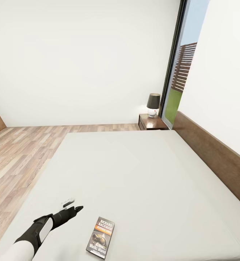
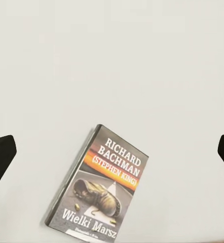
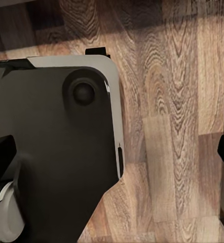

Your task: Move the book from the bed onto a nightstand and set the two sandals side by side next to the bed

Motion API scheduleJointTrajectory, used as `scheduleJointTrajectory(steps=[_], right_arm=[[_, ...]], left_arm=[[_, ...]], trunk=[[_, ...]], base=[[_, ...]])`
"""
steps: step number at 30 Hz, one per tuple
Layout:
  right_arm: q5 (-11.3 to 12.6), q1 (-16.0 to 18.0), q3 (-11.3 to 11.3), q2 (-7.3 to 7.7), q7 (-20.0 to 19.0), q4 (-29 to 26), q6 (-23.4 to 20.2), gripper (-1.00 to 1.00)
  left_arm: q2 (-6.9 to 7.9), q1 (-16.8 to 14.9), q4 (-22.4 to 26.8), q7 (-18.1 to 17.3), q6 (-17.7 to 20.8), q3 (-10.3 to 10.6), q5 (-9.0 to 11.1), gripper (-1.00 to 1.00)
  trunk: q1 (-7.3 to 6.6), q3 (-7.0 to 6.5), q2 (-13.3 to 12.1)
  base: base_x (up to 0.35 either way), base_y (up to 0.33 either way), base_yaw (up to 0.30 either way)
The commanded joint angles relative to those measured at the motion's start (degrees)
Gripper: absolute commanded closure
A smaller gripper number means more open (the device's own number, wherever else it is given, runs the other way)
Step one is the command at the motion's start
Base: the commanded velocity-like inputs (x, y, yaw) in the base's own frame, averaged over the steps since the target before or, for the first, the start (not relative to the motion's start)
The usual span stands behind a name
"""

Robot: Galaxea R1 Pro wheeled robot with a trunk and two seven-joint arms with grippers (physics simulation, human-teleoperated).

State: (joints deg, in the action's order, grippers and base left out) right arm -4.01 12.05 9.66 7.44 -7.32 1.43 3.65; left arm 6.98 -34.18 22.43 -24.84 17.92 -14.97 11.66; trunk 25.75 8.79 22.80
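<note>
— Fingers (image 1: 73, 208) on the left arm: how are they sitting in the head view?

— They are reaching out low over the bed (image 1: 141, 170), tips pointing toward the far side. From that angle I am not managing to judge the gap between them. The book (image 1: 101, 237) is lying flat on the mattress just beside them, toward the robot's right, face up, so the arm seems to be lining up for a pick from above.

— And where is the book going?

— Probably to the nightstand (image 1: 152, 122) that is standing at the far corner by the headboard (image 1: 214, 156), under the lamp (image 1: 153, 104) and next to the window (image 1: 179, 79). It is well apart from the book, so a carry across or around the bed is looking necessary.

— Is the left wrist view settling the gap?

— Yes. Both dark fingertips (image 2: 1, 157) are showing at opposite edges, spread wide with nothing between them. The book (image 2: 99, 185) is lying below and between them at a slant, not yet touched. The wide spread is suiting a thin flat cover that needs pinching at an edge.

— And the right wrist view?

— That arm is hanging down beside the robot's base (image 3: 56, 147), looking at the floor (image 3: 168, 101). Its fingertips (image 3: 0, 157) are also sitting wide apart and holding nothing, presumably parked while the left arm is working.
</note>
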Motion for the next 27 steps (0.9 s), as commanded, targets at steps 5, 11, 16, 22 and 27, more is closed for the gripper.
scheduleJointTrajectory(steps=[5,11,16,22,27], right_arm=[[-0.43,0.07,0.30,-0.01,-0.16,0.15,0.31,-1.00],[-0.40,0.07,0.23,-0.04,-0.15,0.15,0.31,-1.00],[-0.41,0.07,0.21,-0.05,-0.15,0.15,0.31,-1.00],[-0.40,0.07,0.16,-0.12,-0.14,0.15,0.31,-1.00],[-0.41,0.07,0.15,-0.13,-0.14,0.16,0.31,-1.00]], left_arm=[[0.00,-0.22,-0.74,-0.50,-0.37,-0.42,0.34,-1.00],[0.03,-0.29,-2.13,-1.37,-0.88,-0.47,0.33,-1.00],[0.04,-0.33,-3.00,-2.61,-1.04,-0.45,0.31,-1.00],[0.03,-0.32,-3.77,-4.37,-1.22,-0.43,0.30,-1.00],[0.03,-0.29,-4.17,-5.24,-1.26,-0.42,0.34,-1.00]], trunk=[[0.03,0.12,0.12],[0.03,0.12,0.12],[0.03,0.12,0.12],[0.03,0.12,0.12],[0.03,0.12,0.12]], base=[[0.000,0.000,0.000],[0.000,0.000,0.000],[0.000,0.000,0.000],[0.000,0.000,0.000],[0.000,0.000,0.000]])
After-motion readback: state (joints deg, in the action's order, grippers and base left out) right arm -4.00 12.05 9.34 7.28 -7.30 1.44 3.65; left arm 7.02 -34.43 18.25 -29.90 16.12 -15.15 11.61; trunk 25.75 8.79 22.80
